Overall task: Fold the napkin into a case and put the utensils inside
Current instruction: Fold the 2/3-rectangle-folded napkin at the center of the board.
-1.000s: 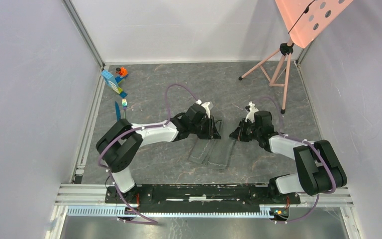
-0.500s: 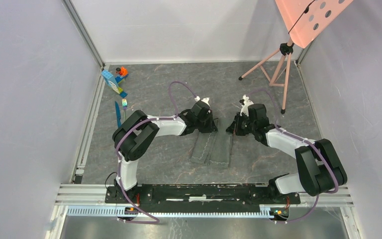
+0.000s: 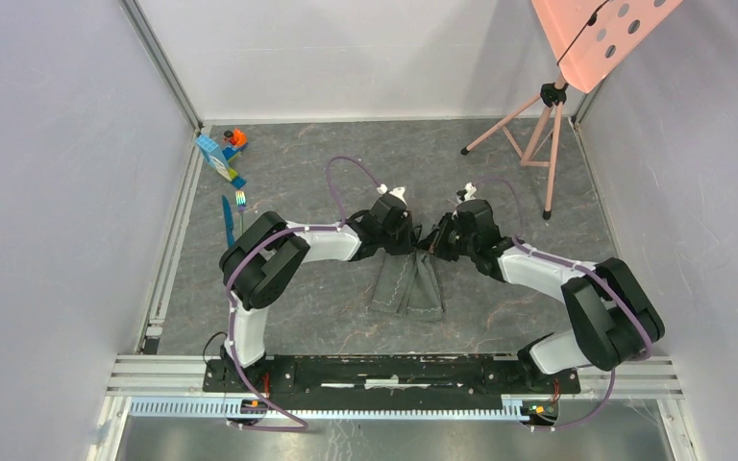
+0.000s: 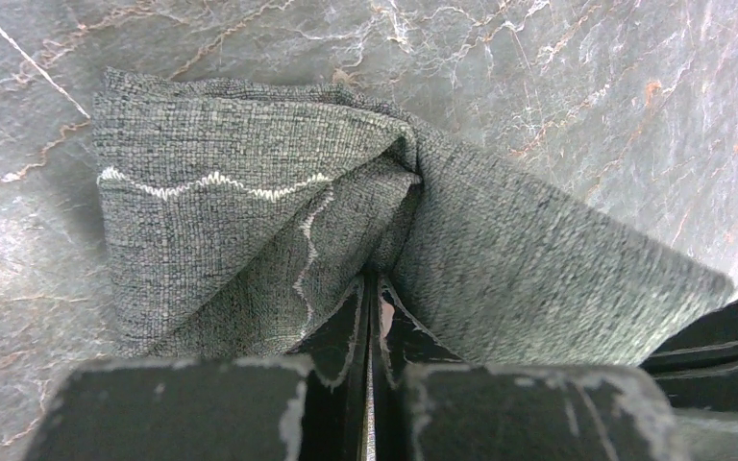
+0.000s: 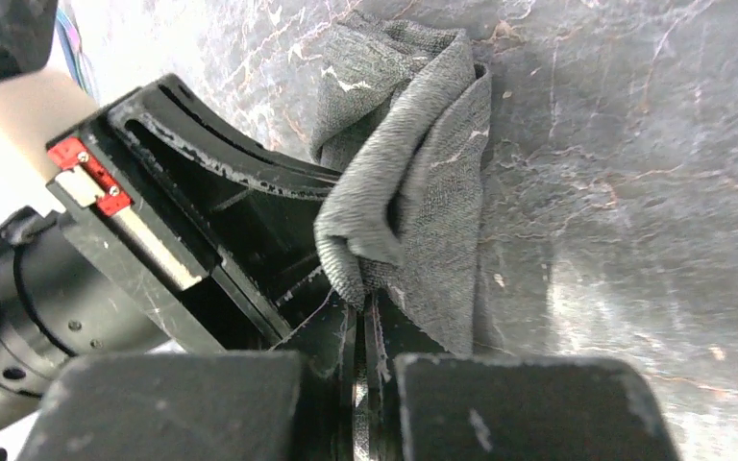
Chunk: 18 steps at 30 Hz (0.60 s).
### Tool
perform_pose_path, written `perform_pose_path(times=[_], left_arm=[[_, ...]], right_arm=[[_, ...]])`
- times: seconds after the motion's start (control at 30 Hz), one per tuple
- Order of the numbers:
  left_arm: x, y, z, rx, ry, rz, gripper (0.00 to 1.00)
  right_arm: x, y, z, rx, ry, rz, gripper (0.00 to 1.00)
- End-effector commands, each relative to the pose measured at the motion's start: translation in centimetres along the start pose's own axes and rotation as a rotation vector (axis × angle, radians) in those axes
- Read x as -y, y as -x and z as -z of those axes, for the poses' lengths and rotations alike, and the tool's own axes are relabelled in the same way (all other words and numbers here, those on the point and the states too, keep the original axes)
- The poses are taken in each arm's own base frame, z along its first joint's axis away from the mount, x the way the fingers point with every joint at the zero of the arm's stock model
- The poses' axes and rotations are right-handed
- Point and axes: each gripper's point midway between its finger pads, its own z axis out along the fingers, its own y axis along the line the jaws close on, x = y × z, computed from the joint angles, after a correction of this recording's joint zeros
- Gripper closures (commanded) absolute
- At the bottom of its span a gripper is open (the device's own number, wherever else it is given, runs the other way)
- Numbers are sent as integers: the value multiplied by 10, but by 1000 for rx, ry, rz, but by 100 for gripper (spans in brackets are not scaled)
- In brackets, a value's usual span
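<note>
Overhead, the two arms reach in from their bases and meet near the middle of the grey marbled table [image 3: 327,173], elbows bowed outward, purple cables looping over each. The left gripper [image 3: 406,242] and right gripper [image 3: 434,246] sit almost nose to nose at the far end of the napkin [image 3: 408,290], which lies as a narrow, layered dark strip running back toward the bases, its far end bunched up between the two tools. Well off to the left, by the wall, the blue knife [image 3: 227,221] and the fork [image 3: 240,202] lie side by side, with the toy blocks [image 3: 221,154] further back in that corner. A pink tripod [image 3: 538,125] stands at the far right under a pink board [image 3: 601,34] full of holes. From the left wrist, the fingers are pressed together with only a thin slit showing, and a fold of the napkin is pinched in it; the cloth fans out ahead in two lobes, the left one carrying a pale zigzag stitching [image 4: 211,181] across it and down its middle, the right one plain and tilted up off the table. From the right wrist, that tool is likewise closed tight, nipping a rolled edge of the cloth, which rises in a crumpled ridge from the fingertips. Just beside it on the left looms the black body of the left gripper, with a small red part [image 5: 86,173] whose markings are too small to read.
</note>
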Motion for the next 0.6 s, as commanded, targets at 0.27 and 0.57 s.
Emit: perform_pose_path(times=[0.27,0.57], left_arm=[[16,9,50,4,-40,-83,84],[9,15,112,17,-22,-148,52]], right_arm=[[-2,26,-14,192,-83,-230,100],[-2,23,-22,147,-155,-162,100]])
